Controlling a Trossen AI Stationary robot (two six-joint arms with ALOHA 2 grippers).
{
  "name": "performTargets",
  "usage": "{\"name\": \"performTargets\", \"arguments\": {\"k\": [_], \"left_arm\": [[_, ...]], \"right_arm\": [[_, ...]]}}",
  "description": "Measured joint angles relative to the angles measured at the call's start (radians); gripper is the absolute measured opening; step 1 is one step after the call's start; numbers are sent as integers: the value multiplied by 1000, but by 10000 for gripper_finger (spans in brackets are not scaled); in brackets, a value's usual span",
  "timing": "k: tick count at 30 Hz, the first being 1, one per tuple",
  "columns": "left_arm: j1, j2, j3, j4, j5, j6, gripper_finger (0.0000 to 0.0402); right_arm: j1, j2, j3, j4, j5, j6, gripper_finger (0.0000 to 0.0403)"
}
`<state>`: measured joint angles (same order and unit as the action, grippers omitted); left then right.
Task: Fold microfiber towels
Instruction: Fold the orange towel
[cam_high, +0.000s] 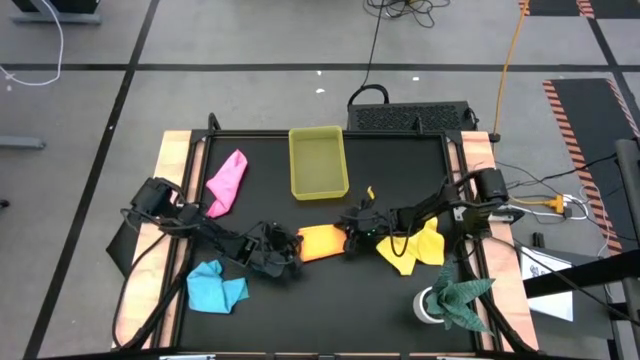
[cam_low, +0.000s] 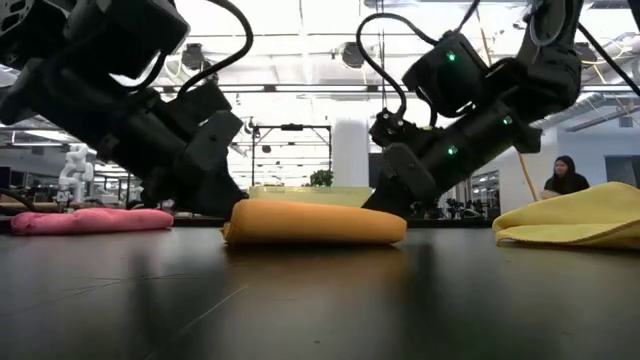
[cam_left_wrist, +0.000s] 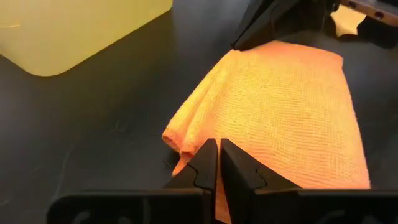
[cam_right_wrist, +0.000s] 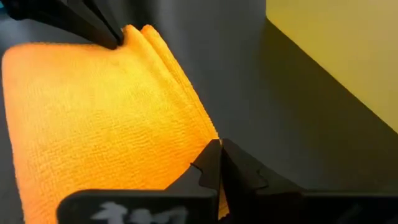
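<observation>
Right end effector (cam_right_wrist: 217, 155) pinching folded orange towel (cam_right_wrist: 93, 118) corner, left end effector (cam_left_wrist: 217, 163) clamped on opposite edge

I recorded four plain cloths on my black table (cam_high: 390, 290): an orange towel (cam_high: 322, 241) showing a fine woven grid texture, a pink towel (cam_high: 227, 182), a light blue towel (cam_high: 215, 286) and a yellow towel (cam_high: 415, 249). The tray (cam_high: 318, 163) was translucent yellow, and a dark green plant stood in a white pot. My fingers (cam_left_wrist: 200, 167) were dark, near black, the table edges were pale wood, and the floor showed grey with an orange-and-black striped mat.
</observation>
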<state>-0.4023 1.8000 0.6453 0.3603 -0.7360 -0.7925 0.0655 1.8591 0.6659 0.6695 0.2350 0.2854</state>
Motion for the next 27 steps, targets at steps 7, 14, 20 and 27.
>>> {"name": "performTargets", "arguments": {"k": [7,14,20,27], "left_arm": [[-27,-14,0,8,14,0,21],[-40,-42,0,107,-16,60,21],[24,13,0,97,118,65,21],[6,10,2,35,218,-12,21]], "right_arm": [[14,-44,-9,25,2,-65,8],[52,-123,-8,28,-6,-54,8],[61,-67,-8,26,-134,-9,1],[61,13,-6,41,-139,-26,2]]}}
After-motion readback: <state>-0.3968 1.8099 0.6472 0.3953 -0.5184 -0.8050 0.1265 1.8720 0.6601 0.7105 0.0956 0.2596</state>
